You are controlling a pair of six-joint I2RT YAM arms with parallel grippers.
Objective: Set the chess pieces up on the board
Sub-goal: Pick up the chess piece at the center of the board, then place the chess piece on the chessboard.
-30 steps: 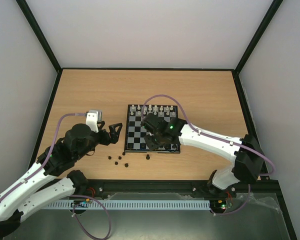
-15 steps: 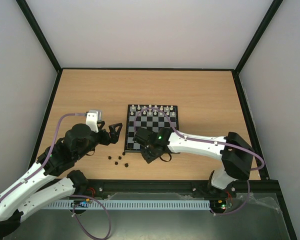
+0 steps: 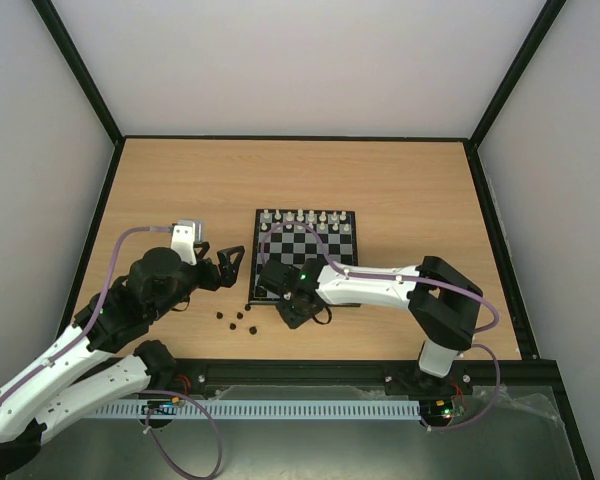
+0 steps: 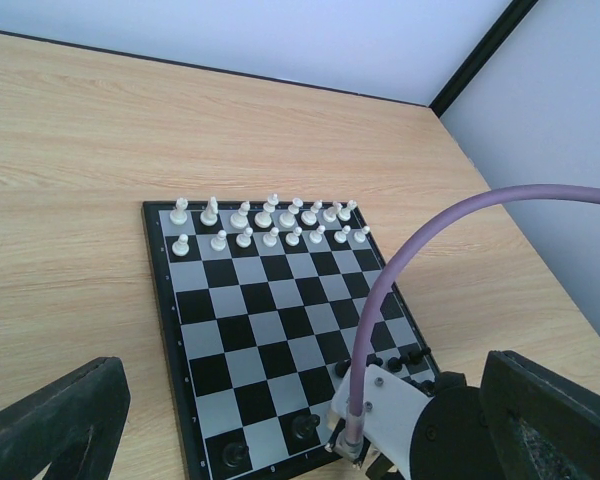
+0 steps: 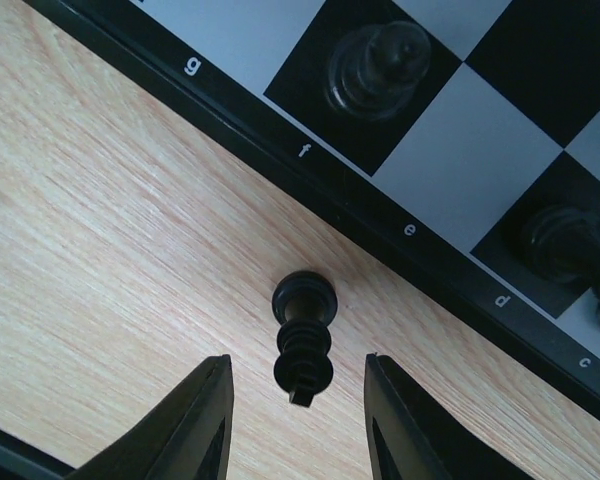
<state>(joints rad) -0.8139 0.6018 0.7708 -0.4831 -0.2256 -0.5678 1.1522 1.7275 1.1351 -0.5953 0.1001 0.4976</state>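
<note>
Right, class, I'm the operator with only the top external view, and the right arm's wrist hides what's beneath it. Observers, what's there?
Observer: The right wrist view shows a loose black piece on the wood just off the board, beside border letters f and e.
Operator: Is it gripped?
Observer: No. The right tool is open, and its fingers flank the piece with gaps on both sides.
Operator: Is anything already placed nearby?
Observer: Yes, a placed black piece is on the edge-row square by the letter f.
</note>
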